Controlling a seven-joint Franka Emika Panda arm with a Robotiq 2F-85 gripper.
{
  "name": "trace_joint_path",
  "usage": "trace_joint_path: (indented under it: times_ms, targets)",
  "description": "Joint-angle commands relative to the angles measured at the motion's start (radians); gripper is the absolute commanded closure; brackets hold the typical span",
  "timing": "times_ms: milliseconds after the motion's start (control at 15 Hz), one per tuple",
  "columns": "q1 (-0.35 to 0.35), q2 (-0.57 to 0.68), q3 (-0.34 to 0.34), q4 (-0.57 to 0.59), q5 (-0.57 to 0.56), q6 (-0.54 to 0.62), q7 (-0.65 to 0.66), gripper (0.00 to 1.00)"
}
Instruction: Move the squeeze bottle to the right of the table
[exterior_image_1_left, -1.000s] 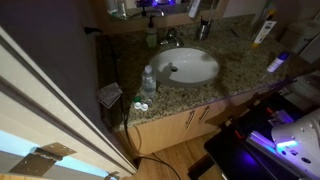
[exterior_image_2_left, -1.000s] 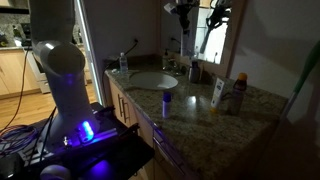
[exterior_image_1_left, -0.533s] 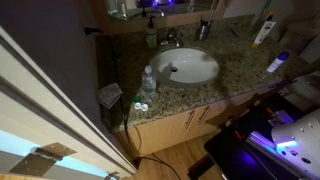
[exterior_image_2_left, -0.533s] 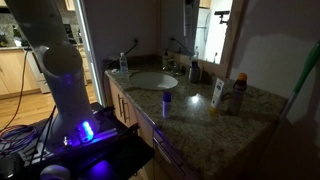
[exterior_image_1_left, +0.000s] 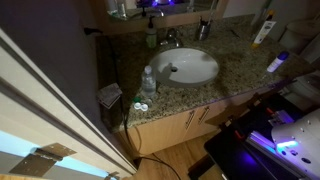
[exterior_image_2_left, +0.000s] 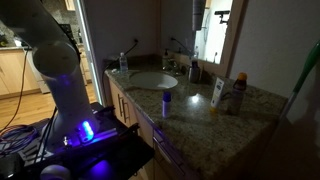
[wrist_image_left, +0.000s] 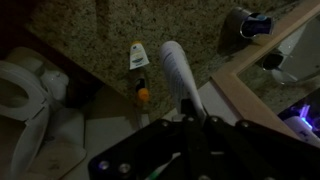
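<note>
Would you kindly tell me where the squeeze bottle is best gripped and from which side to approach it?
I would grip the squeeze bottle around its straight body, below the tapered top, which would likely slip. It stands upright on the counter, so closing across its slim width suits. Come from the sink side, since a darker bottle stands close on the other side.

In an exterior view the camera looks steeply down from high up on the worktop (exterior_image_1_left: 240, 62) and sink (exterior_image_1_left: 187, 66). In an exterior view it stands lower, facing along the same worktop (exterior_image_2_left: 195, 106) and sink (exterior_image_2_left: 153, 80). The wrist view looks down on the worktop (wrist_image_left: 100, 30) from nearer.
</note>
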Motion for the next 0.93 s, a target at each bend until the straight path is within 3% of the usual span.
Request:
trace_joint_path:
  times_ms: [0, 200, 333, 867]
  targets:
    - [-0.024, -0.001, 0.015, -0.005, 0.009, -0.002, -0.001, 0.96]
    - [-0.030, 0.028, 0.056, -0.035, -0.051, 0.078, 0.067, 0.99]
    - [-0.047, 0.068, 0.048, -0.039, -0.073, 0.108, 0.131, 0.99]
    - [-0.169, 0.125, -0.093, -0.067, -0.097, 0.127, 0.360, 0.99]
